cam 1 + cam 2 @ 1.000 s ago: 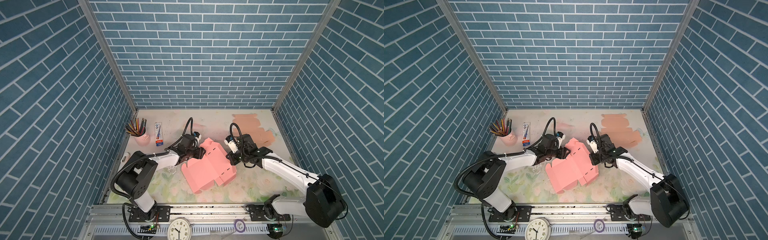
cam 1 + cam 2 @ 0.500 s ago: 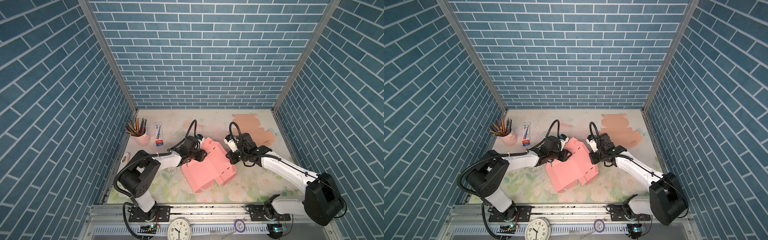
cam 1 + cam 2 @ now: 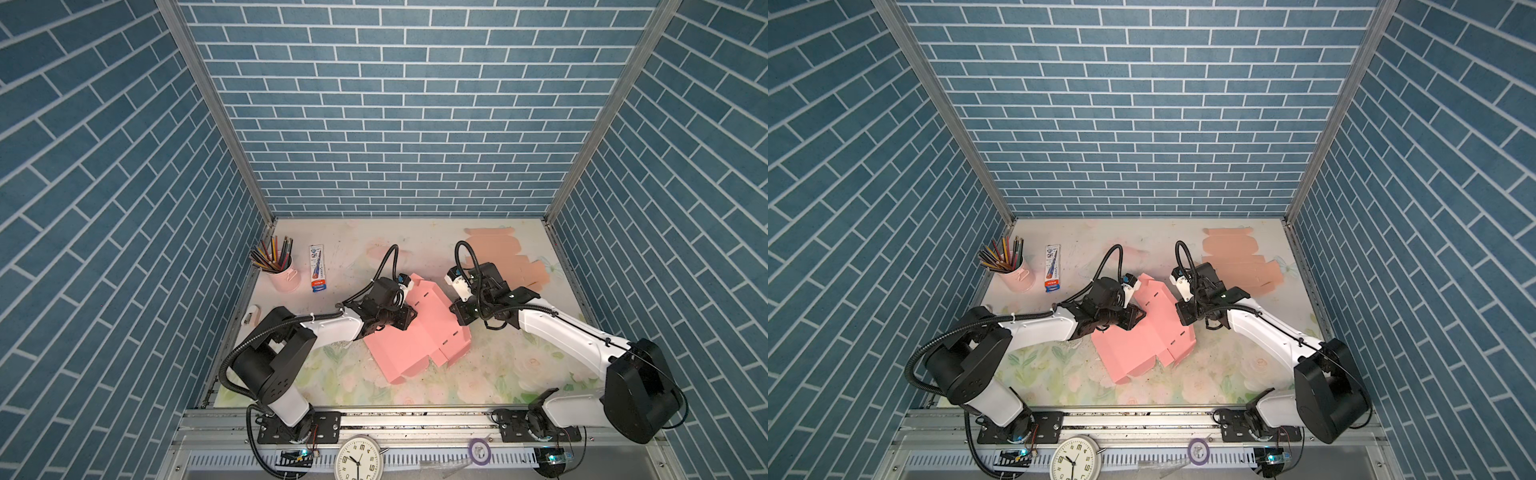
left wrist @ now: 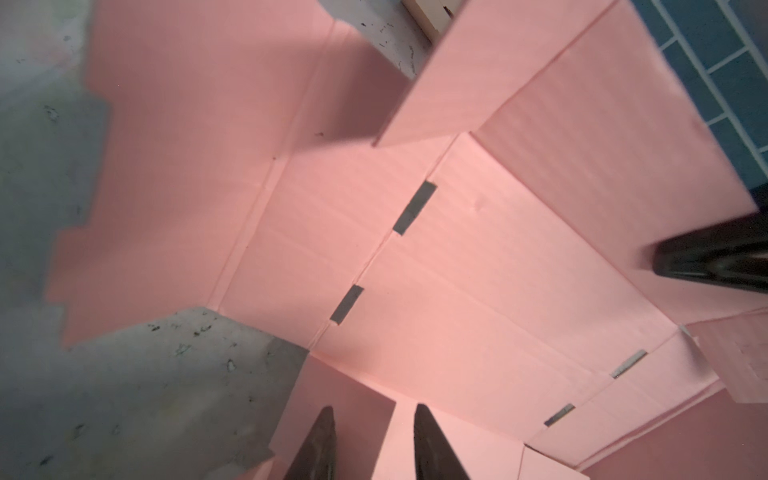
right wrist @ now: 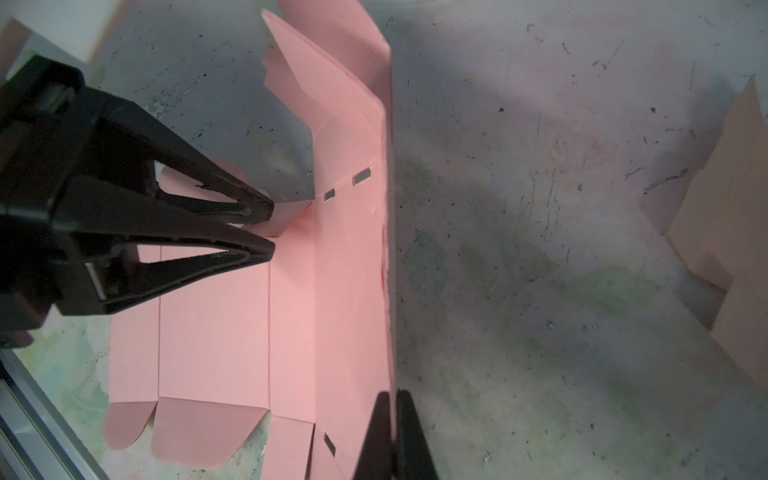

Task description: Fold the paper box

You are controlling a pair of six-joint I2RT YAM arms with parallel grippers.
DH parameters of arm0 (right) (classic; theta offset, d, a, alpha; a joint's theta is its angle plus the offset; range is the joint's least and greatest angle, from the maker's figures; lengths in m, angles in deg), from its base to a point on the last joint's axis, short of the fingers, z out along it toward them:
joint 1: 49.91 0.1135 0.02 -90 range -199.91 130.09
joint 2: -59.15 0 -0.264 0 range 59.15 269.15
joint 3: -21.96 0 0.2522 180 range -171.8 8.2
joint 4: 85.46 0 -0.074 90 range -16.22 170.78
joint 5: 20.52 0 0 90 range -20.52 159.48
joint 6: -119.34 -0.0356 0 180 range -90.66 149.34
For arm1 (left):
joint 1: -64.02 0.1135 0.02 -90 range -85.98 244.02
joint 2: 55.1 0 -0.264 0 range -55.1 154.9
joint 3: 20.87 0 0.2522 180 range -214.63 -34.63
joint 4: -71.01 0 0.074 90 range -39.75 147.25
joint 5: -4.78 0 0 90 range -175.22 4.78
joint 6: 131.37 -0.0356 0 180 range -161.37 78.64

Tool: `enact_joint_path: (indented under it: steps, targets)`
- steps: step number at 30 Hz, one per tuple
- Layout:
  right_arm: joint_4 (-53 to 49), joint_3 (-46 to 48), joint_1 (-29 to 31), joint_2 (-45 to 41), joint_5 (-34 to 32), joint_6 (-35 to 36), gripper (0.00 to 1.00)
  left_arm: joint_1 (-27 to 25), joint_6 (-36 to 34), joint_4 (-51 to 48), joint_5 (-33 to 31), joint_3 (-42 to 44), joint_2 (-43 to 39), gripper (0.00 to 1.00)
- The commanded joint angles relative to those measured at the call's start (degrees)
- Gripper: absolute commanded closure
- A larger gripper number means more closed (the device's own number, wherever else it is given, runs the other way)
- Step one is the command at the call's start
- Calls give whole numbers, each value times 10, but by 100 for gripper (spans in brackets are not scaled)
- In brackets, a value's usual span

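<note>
The pink paper box [image 3: 415, 345] [image 3: 1142, 349] lies mostly unfolded in the middle of the table in both top views. Its right side panel [image 5: 353, 249] stands upright. My right gripper [image 3: 456, 326] [image 5: 392, 395] is shut on that panel's top edge. My left gripper [image 3: 409, 318] [image 4: 374, 415] is at the box's left side, low over the sheet. Its fingers [image 5: 257, 208] stand narrowly apart, with a small raised flap [image 4: 357, 399] between them. A gap still shows between the flap and one finger. The box floor with its slots [image 4: 415, 208] lies beyond.
A pink cup of pencils [image 3: 282, 270] and a blue-and-white packet [image 3: 318, 268] stand at the back left. A peach flat box sheet [image 3: 498, 249] lies at the back right, behind my right arm. A small pale object [image 3: 251, 320] lies by the left wall. A clock [image 3: 357, 459] sits at the front rail.
My left gripper has moved right onto the box's left flap and its jaws have narrowed. My right gripper has kept its hold on the raised panel.
</note>
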Motion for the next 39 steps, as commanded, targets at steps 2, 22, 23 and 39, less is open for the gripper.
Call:
enact_joint_path:
  steps: [2, 22, 23, 39]
  targets:
    - [-27, -22, 27, 3, -52, 36, 100, 0, 9, 8, 0, 19, -22, 68]
    - [-69, -56, 196, 14, -361, 135, 100, 179, 99, 128, 52, 38, -105, 69]
    - [-66, -56, 205, 15, -374, 144, 100, 187, 99, 131, 55, 33, -95, 69]
    - [12, -51, 279, 65, -500, 266, 100, 179, 37, 143, 121, -14, 38, 65]
